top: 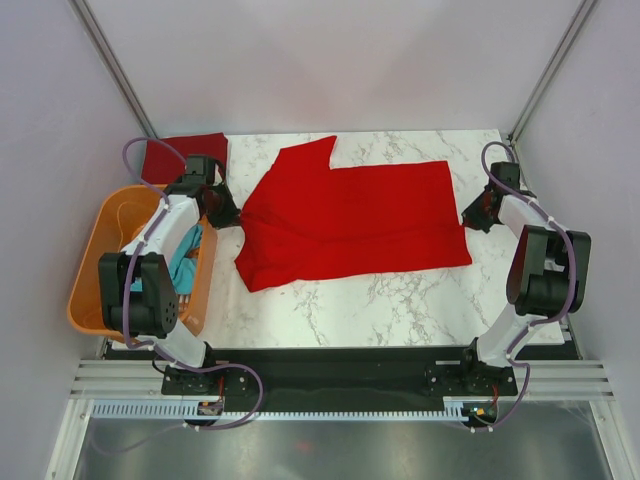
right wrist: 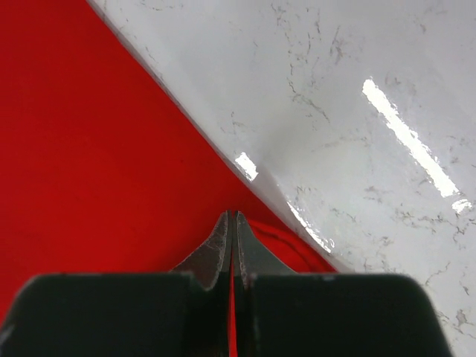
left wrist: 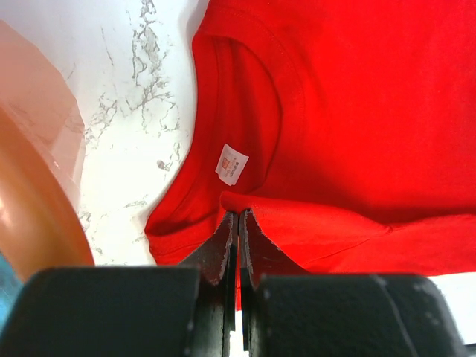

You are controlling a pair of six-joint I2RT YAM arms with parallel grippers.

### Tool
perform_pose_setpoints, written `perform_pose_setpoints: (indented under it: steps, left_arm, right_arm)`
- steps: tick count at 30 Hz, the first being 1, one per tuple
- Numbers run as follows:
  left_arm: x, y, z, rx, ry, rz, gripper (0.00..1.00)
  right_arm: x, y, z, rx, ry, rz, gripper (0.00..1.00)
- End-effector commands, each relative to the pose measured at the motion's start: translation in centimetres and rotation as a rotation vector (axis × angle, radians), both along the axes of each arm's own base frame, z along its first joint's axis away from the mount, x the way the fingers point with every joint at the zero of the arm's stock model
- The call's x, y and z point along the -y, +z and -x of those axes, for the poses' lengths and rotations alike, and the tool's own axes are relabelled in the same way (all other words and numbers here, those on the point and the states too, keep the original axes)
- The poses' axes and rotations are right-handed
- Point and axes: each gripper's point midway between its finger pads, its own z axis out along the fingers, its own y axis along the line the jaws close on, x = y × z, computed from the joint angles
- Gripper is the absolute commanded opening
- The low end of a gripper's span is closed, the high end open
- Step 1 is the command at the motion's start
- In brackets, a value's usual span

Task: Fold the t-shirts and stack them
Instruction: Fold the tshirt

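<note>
Overall light: bright, even and diffuse, from above; walls read pale lilac
Shadows: soft and narrow, along the near hem of the bright red t-shirt (top: 350,215)
Glare: hard white streaks on the marble table (right wrist: 372,111) in the right wrist view
Colour: red heavily saturated, folds hard to read
Focus: left gripper (left wrist: 238,223) and right gripper (right wrist: 232,223) have soft black bodies at the bottom edge, tips sharper
Orange basket (left wrist: 30,186): blurred, washed out at left edge, left wrist view
</note>
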Motion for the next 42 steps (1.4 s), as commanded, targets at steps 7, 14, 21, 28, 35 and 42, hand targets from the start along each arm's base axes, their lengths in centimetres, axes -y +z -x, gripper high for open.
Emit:
perform_pose_setpoints:
  steps: [7,14,21,28,35,42]
  left_arm:
    - [-0.4,0.4,-0.3,0.008,-0.033,-0.032,0.05]
    - [0.4,2.5,-2.0,0.057,-0.050,0.007,0.15]
    - [0.9,3.6,-2.7,0.074,-0.040,0.027,0.18]
    - [4.2,6.9,-0.5,0.166,-0.153,0.013,0.22]
    - [7.7,6.8,4.2,0.179,-0.260,-0.025,0.24]
    - [8.6,3.3,7.7,0.099,-0.298,-0.093,0.26]
  right_arm:
    - [-0.5,1.5,-2.1,0.039,0.027,-0.032,0.27]
    - [-0.6,3.4,0.4,0.031,0.011,-0.020,0.37]
    - [-1.7,1.9,4.4,-0.027,0.009,-0.050,0.33]
    - [-1.6,-1.7,7.2,-0.129,-0.012,-0.064,0.31]
    - [1.5,-3.8,10.5,-0.203,-0.105,0.021,0.34]
    - [4.8,-5.8,14.5,-0.289,-0.263,0.038,0.38]
